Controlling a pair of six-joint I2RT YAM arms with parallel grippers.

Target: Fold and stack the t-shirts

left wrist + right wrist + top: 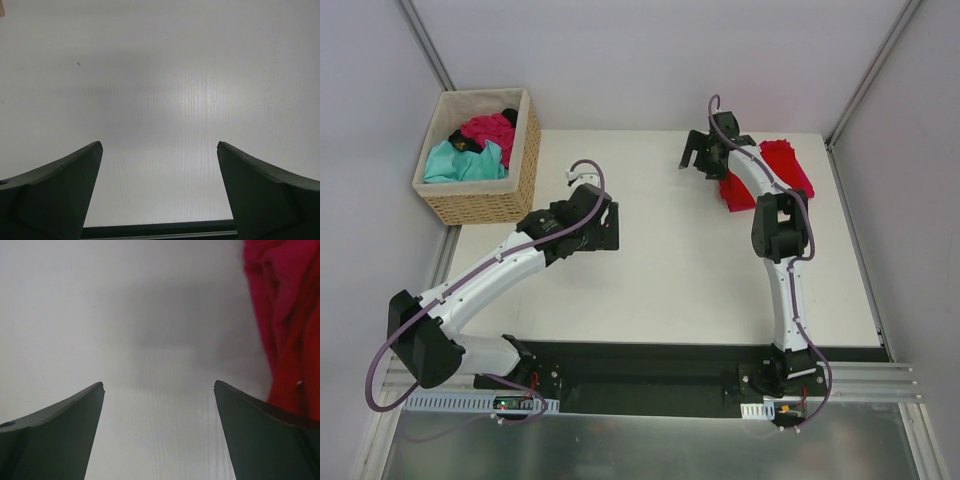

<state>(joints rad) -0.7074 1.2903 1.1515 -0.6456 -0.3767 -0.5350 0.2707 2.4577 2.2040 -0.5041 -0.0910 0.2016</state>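
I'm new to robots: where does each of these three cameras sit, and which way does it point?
Top external: fixed above and behind, looking down on the table, wicker basket and red t-shirt; left arm and right arm show whole.
Left wrist: on the left arm's wrist, facing the table; fingers of the open left gripper show.
Right wrist: on the right arm's wrist, facing the table; fingers of the open right gripper show.
Shared: top and right wrist both show the red t-shirt.
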